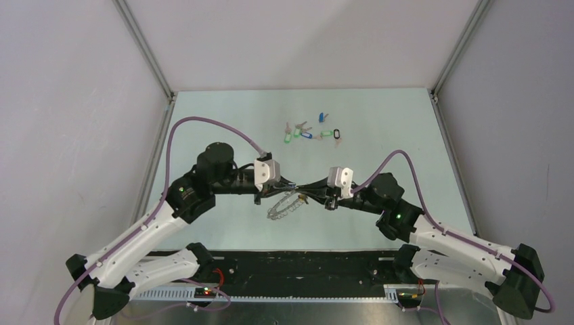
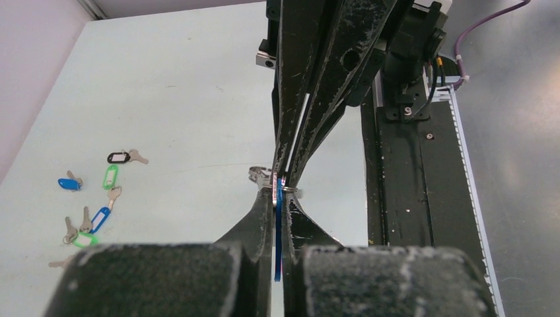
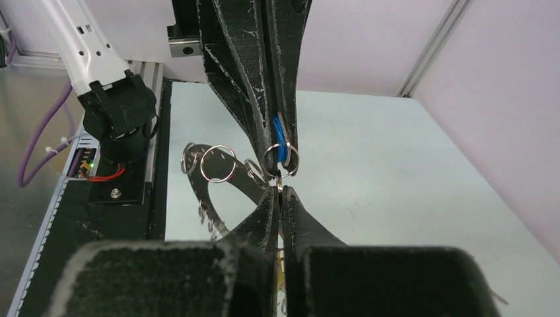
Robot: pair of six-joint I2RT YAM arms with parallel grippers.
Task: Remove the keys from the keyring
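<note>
Pale green worktop [image 1: 223, 115], white walls around it. The arms meet tip to tip over mid-worktop. Left end effector [image 2: 280, 201] is clamped on a blue tag [image 2: 278, 238], which sits edge-on between its fingers. Right end effector [image 3: 280, 193] is pinched closed on a thin silver key [image 3: 279, 179] at the tag's split ring [image 3: 280, 158]. Keyring [image 1: 284, 205], fringed with keys, is just below the tips; can't tell if it touches the worktop. Loose tagged keys [image 1: 311, 132] lie well apart, far side.

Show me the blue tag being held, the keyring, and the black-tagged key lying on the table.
blue tag [image 3: 280, 140]: right wrist view, on its blue plastic edge.
keyring [image 1: 281, 207]: top external view, on the hoop's fringe of keys.
black-tagged key [image 2: 119, 157]: left wrist view, on the black tag.
</note>
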